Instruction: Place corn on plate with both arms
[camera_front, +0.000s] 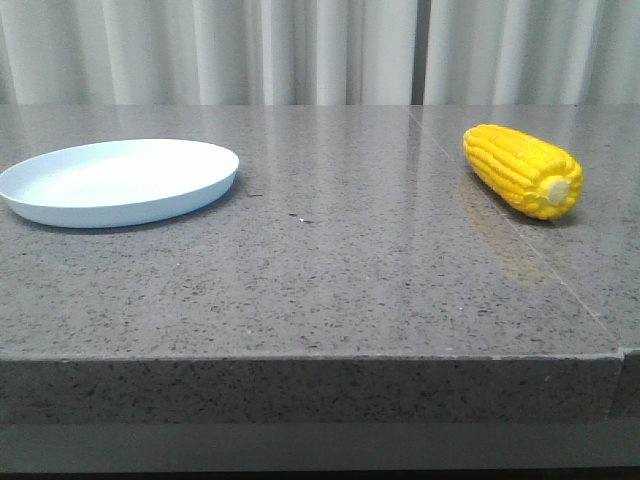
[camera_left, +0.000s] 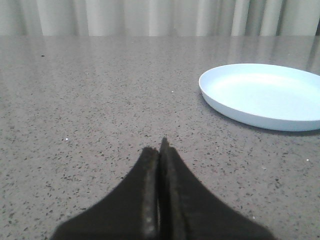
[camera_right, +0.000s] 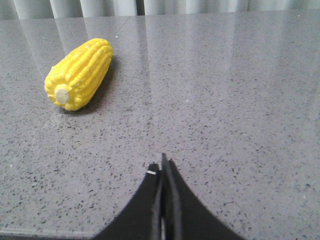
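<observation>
A grey speckled stone table (camera_front: 330, 270) fills the scene, polished enough to throw soft reflections, with a thick square front edge and one thin seam running diagonally across its right part. Behind its far edge hangs a pale pleated curtain (camera_front: 300, 50). One plate (camera_front: 120, 182) sits on the left side of the table: round, shallow, pale blue-white plastic with a low raised rim, and nothing lies on it. One corn (camera_front: 522, 170) lies well apart from it on the right side, flat on the stone, glossy yellow with rows of kernels, its pale stub end turned toward the near right. Two grippers show only in the wrist views, each black and tapering: the left gripper (camera_left: 160, 150) has its fingers pressed together over bare stone, holding nothing, and the right gripper (camera_right: 163, 167) is likewise closed and empty, near the corn but clear of it.
</observation>
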